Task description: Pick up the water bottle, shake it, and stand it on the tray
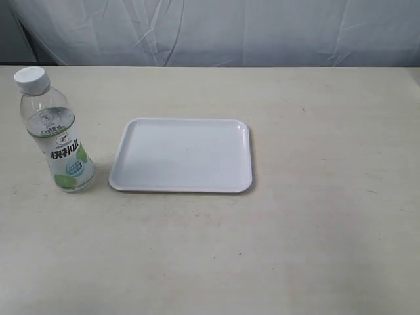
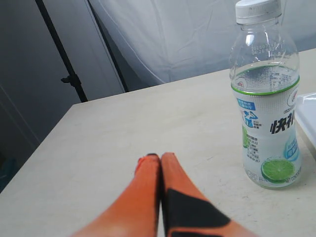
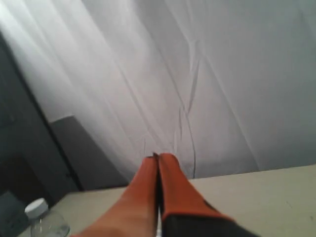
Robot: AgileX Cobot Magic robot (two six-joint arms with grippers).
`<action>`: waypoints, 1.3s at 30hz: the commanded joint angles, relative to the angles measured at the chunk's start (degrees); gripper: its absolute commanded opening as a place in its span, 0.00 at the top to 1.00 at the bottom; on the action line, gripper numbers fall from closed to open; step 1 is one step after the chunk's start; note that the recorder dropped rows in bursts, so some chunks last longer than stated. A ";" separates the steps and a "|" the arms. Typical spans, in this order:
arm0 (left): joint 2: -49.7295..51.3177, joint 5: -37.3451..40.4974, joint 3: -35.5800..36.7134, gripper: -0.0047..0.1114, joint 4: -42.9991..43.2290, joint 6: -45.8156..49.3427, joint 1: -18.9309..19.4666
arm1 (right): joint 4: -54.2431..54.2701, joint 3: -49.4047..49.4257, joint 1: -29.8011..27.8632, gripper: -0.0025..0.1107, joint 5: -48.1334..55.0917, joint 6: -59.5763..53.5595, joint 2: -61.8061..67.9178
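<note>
The water bottle point(image 1: 56, 134) stands upright on the table at the far left, clear with a white cap and a white-and-green label. Just right of it lies the flat white tray point(image 1: 182, 187), with nothing on it. Neither arm shows in the exterior view. In the left wrist view my left gripper point(image 2: 160, 157) is shut, its orange fingers pressed together with nothing between them; the water bottle point(image 2: 266, 98) stands apart from it, to one side. My right gripper point(image 3: 159, 157) is shut too, raised above the table, and only the water bottle's cap point(image 3: 37, 208) and clear upper part show at the frame's corner.
The beige table point(image 1: 315, 230) stretches wide to the right of and in front of the tray. A white curtain point(image 1: 216, 29) hangs behind its far edge. A dark stand point(image 2: 69, 74) rises beyond the table's corner in the left wrist view.
</note>
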 commanded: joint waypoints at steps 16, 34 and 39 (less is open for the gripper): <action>-0.29 0.15 0.13 0.96 0.07 -0.26 0.01 | -6.71 -35.60 27.68 0.38 -9.93 -34.57 53.68; -0.29 0.15 0.13 0.96 0.07 -0.26 0.01 | -6.05 -60.48 51.34 0.38 10.36 -33.25 82.85; -0.29 0.15 0.13 0.96 0.07 -0.26 0.01 | -0.11 -65.56 53.04 0.38 8.89 -33.25 88.55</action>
